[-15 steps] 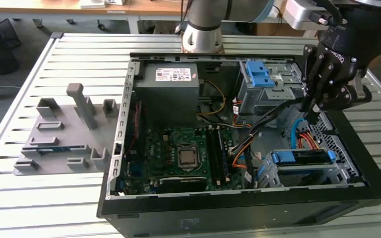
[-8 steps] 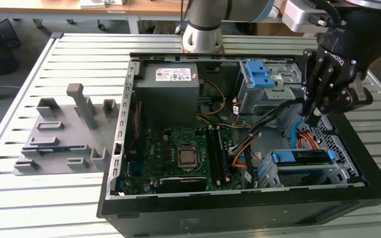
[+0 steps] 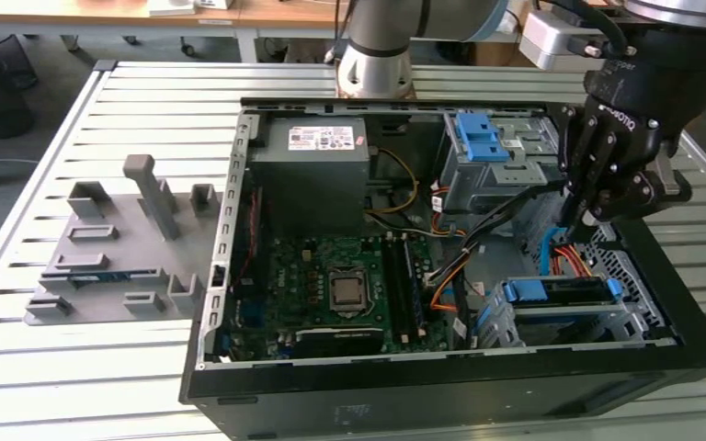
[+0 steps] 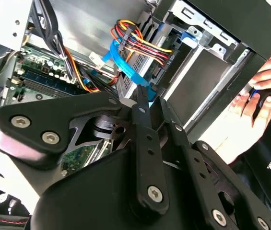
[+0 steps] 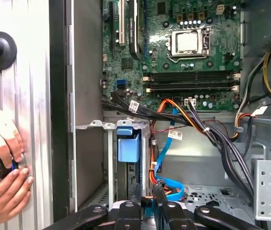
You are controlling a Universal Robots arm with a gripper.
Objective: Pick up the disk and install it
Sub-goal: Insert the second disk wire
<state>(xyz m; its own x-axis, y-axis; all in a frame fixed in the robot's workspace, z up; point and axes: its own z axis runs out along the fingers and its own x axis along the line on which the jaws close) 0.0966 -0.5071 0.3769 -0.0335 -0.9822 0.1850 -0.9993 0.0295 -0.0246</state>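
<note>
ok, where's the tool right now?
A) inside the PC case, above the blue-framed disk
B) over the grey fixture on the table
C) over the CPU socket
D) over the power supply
A: in the exterior view the tool hangs inside the PC case at that view's right, by the red and orange cables and just above the blue-framed disk.

One open computer case, one arm, one grey fixture

One computer case [image 3: 451, 377] lies open on one slatted table [image 3: 34, 367], holding one motherboard [image 3: 328, 285], one power supply [image 3: 316, 170] and one disk [image 3: 555, 292] in its bay. One gripper [image 3: 586, 216] hangs over it. One grey holder block [image 3: 114, 253] sits at the exterior view's left. Two hands [image 5: 1, 163] rest beside the case.
</note>
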